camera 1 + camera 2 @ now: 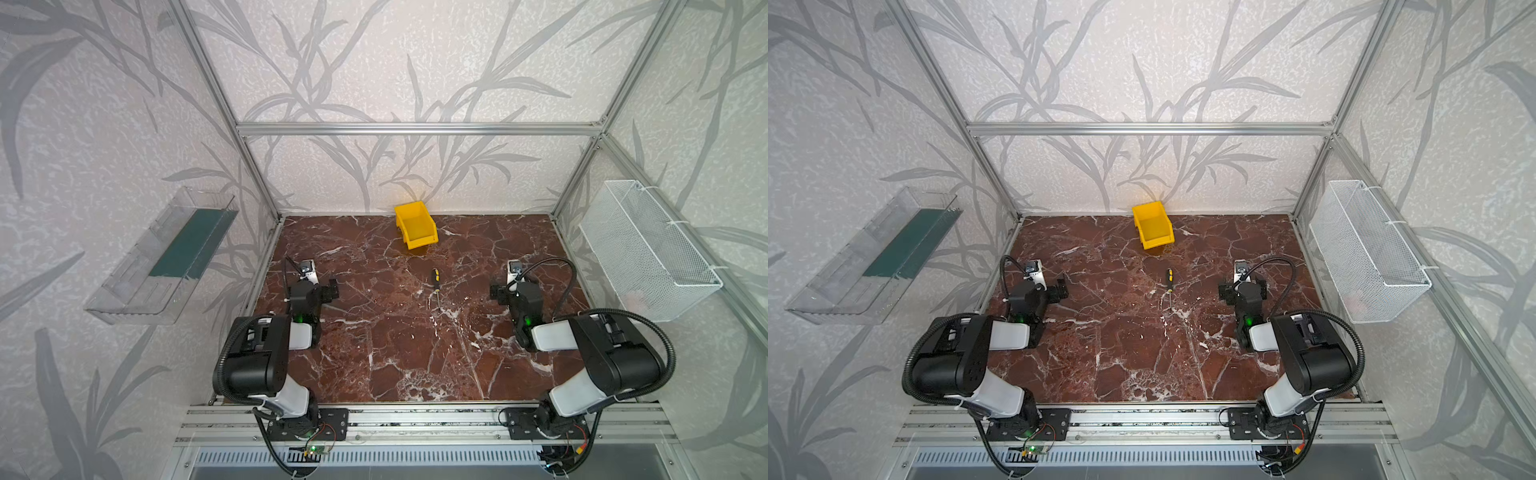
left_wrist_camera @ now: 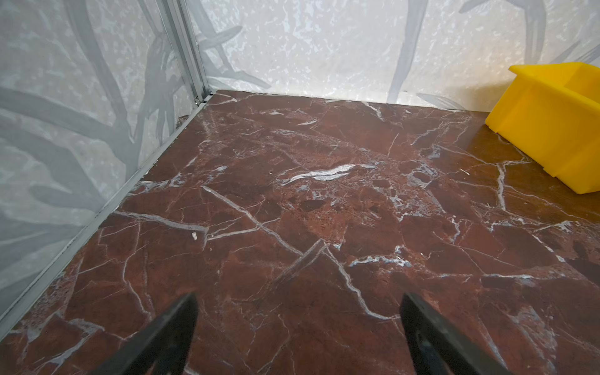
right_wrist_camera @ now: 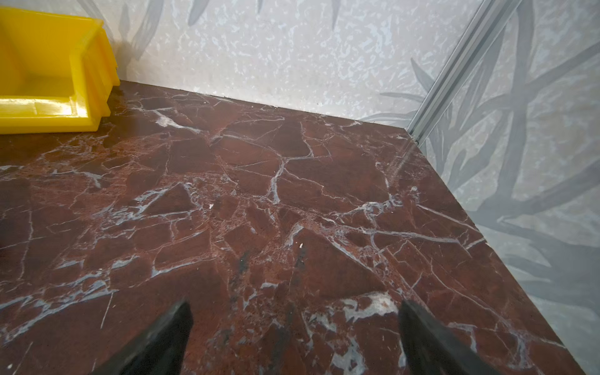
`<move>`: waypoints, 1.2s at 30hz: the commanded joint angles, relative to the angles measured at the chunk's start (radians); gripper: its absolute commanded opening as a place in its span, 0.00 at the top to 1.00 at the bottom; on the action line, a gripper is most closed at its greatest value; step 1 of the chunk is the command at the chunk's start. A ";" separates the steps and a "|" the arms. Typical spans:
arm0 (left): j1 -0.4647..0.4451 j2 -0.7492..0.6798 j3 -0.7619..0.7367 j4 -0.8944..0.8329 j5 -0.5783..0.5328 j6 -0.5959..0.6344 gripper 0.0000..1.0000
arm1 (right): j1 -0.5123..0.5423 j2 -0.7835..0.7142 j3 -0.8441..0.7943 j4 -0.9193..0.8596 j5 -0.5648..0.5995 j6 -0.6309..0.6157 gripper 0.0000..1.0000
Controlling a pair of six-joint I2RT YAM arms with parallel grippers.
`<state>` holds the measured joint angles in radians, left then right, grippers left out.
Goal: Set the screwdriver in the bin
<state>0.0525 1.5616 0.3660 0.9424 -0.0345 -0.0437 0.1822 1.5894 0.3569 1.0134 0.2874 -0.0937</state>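
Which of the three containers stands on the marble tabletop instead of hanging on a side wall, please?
The yellow bin, at the back of the table. The clear tray hangs up on the left, the white wire basket on the right.

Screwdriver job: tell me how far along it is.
Done: nothing yet; the screwdriver lies on the marble table, apart from the bin. In hand: nothing; the left gripper and right gripper are open and empty. Left: grasp it, carry it over, release it in the bin.
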 commanded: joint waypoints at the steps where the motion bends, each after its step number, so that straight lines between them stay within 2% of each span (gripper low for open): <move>1: -0.008 0.003 0.010 0.002 -0.014 0.016 0.01 | -0.004 0.009 -0.007 0.033 0.009 0.012 0.01; 26: -0.005 0.001 0.009 0.004 -0.010 0.015 0.01 | -0.003 0.009 -0.007 0.032 0.008 0.012 0.01; 28: -0.012 -0.039 0.005 -0.019 -0.035 0.014 0.01 | -0.004 0.009 -0.006 0.034 0.009 0.012 0.01; 31: -0.042 -0.191 0.010 -0.157 -0.091 0.035 0.01 | -0.004 0.009 -0.006 0.031 0.008 0.012 0.01; 34: -0.146 -0.346 -0.020 -0.199 -0.194 0.063 0.01 | 0.014 -0.031 -0.014 0.017 0.055 0.007 0.01; 36: -0.202 -0.436 -0.040 -0.203 -0.180 0.022 0.01 | 0.014 -0.073 -0.030 -0.012 0.037 0.007 0.01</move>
<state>-0.0937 1.2121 0.3531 0.7841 -0.1619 -0.0189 0.1890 1.5742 0.3485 1.0088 0.3046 -0.0940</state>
